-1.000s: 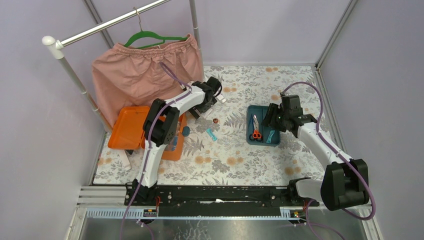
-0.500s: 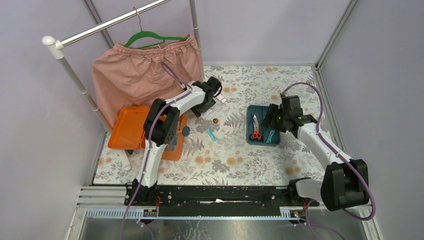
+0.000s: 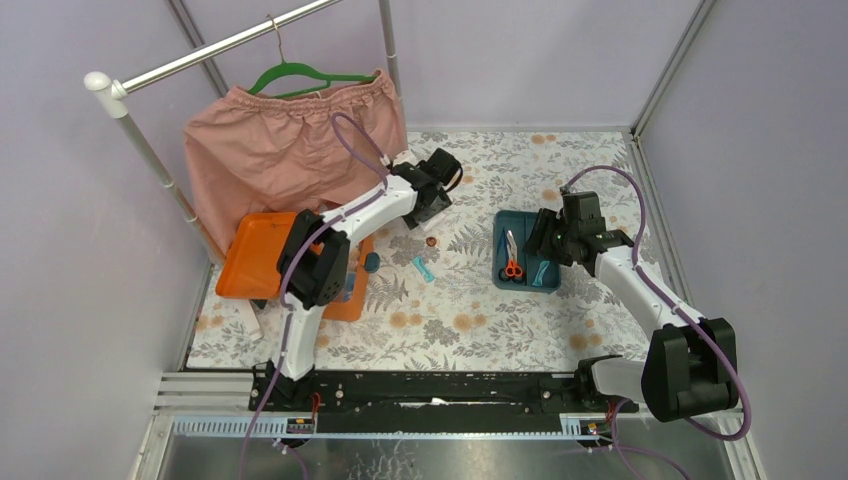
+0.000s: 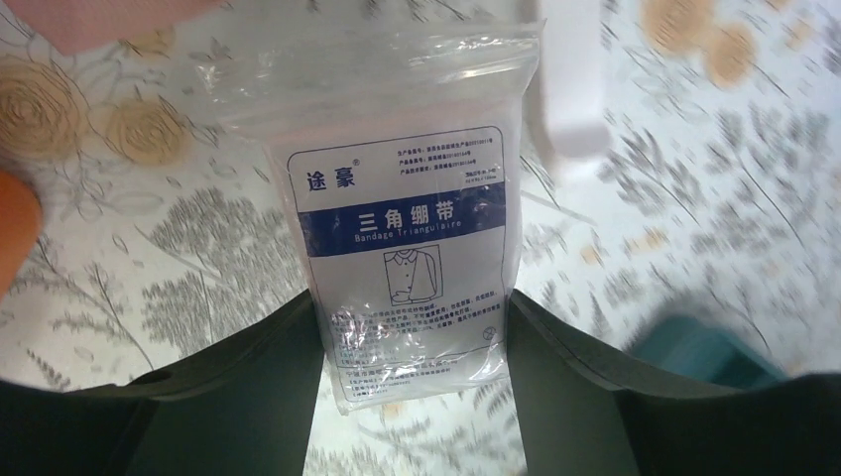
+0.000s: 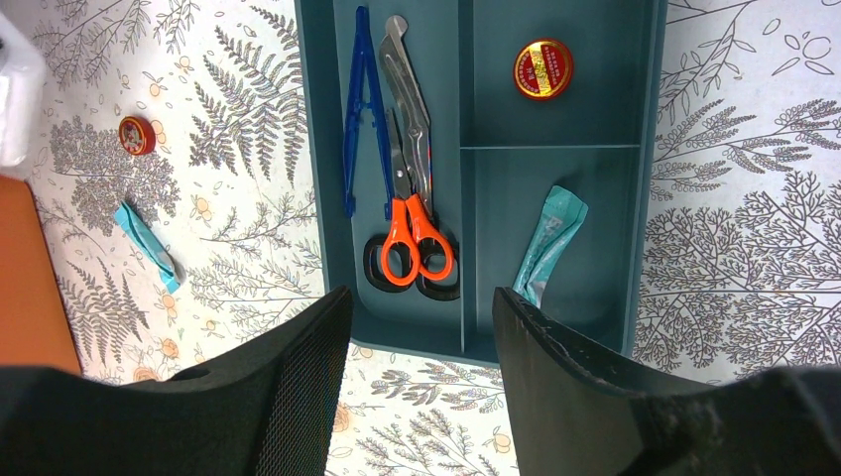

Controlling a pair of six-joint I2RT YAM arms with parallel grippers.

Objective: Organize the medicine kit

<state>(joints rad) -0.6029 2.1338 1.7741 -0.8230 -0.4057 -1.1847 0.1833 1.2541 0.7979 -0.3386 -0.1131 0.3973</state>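
Observation:
The medicine kit's orange box [image 3: 262, 255] lies open at the left, and its dark teal insert tray [image 3: 527, 284] sits apart on the right. My left gripper [image 4: 412, 297] is shut on a clear bandage packet [image 4: 407, 198], held above the floral table behind the box. My right gripper [image 5: 421, 293] hovers open and empty over the tray's near wall [image 5: 397, 332]. In the tray [image 5: 645, 149] lie orange-handled scissors [image 5: 412, 248], blue tweezers [image 5: 362, 109], a red-gold tin [image 5: 543, 68] and a teal sachet [image 5: 548, 243].
A small red tin [image 3: 431, 241] and a teal sachet [image 3: 423, 267] lie on the table between box and tray. Pink shorts [image 3: 290, 150] hang on a green hanger from a rack at the back left. A white object [image 4: 570, 89] lies near the packet.
My left gripper has closed on the bandage packet and swung up and to the right with it. The right arm has stayed almost still.

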